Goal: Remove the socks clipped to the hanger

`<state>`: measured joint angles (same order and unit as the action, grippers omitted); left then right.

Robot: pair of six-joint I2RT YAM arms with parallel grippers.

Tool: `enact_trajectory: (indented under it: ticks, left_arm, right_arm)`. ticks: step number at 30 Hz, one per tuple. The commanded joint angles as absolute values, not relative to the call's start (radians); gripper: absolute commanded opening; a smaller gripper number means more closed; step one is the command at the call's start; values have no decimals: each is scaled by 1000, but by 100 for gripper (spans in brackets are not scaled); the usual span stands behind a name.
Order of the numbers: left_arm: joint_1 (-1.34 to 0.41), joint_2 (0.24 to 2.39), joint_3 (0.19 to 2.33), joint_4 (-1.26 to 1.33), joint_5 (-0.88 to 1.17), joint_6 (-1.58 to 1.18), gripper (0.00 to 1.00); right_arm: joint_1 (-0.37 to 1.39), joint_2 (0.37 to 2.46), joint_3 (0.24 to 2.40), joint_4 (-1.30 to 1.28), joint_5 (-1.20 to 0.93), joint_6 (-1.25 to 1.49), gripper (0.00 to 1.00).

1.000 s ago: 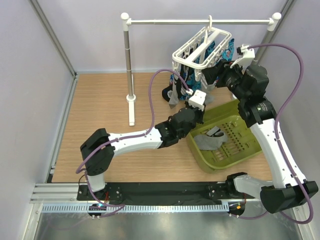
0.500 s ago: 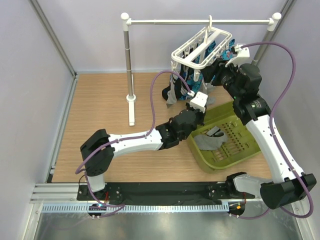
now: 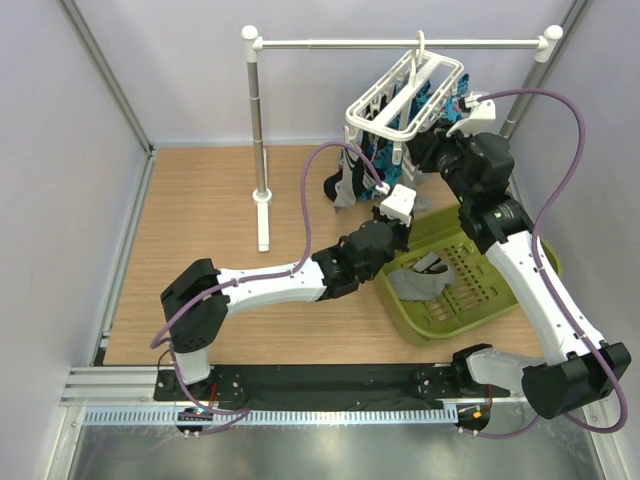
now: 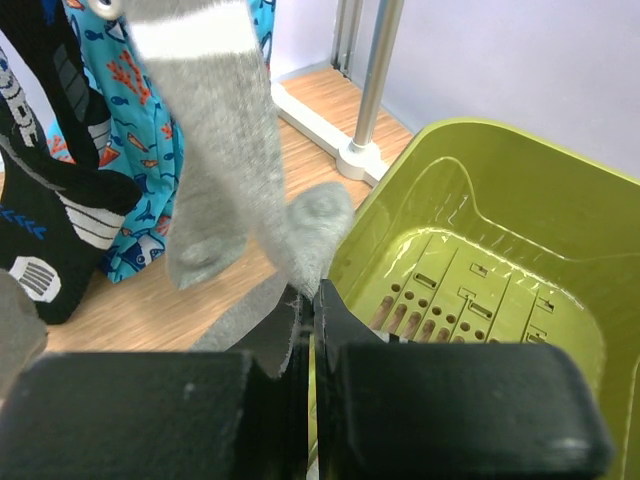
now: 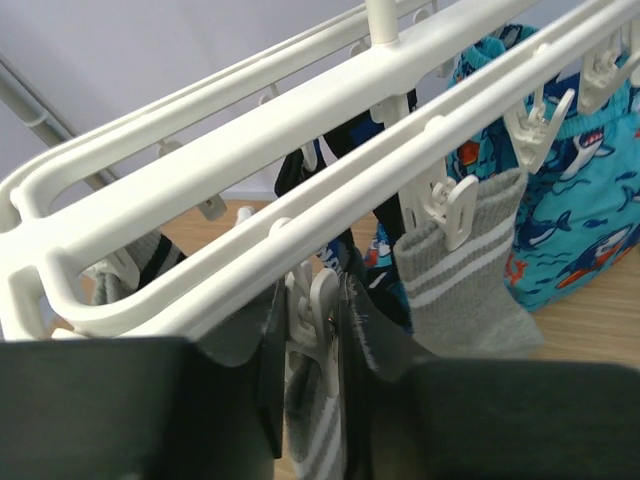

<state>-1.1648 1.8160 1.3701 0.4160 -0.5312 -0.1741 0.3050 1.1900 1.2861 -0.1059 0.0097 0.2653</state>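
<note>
- Light wood-look table (image 3: 200, 230), walled in at the sides and back.
- The white rail stand (image 3: 263, 225) has one long flat foot planted on it, left of middle, with the post going straight up.
- A lime green slotted basket (image 3: 480, 292) sits on the right side at an angle, well apart from that foot.

No word, number or brand can be read in any of the views. The black sock (image 4: 62, 190) in the left wrist view bears white bars and small blue marks, too blurred to tell as letters. The blue cloth (image 4: 145, 165) shows only fish and coral pictures.
</note>
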Motion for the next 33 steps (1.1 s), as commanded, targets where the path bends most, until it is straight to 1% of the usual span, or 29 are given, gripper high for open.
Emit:
enact_trajectory:
  ticks: [1, 2, 18, 23, 29, 32, 33]
  left_arm:
    - [-1173, 1773, 1385, 483, -558, -164, 0]
    - [-1173, 1775, 1387, 480, -560, -164, 0]
    - [-1173, 1749, 1338, 479, -574, -195, 0]
    - [-1173, 1746, 1335, 477, -574, -196, 0]
    - [-1184, 1698, 1327, 466, -561, -213, 0]
    - [-1195, 1651, 1363, 401, -508, -274, 0]
    - [-1198, 1620, 1374, 382, -455, -294, 0]
  right_arm:
    - [308, 1155, 1279, -23, 31, 265, 10]
    - [310, 1157, 1282, -26, 35, 267, 1]
    - [311, 1143, 1296, -54, 14, 270, 1]
    - [310, 1141, 1287, -60, -25, 270, 1]
    - [311, 1138, 1299, -80, -48, 276, 1]
    - [310, 1132, 1313, -97, -45, 276, 1]
    - [310, 1126, 1316, -101, -44, 276, 1]
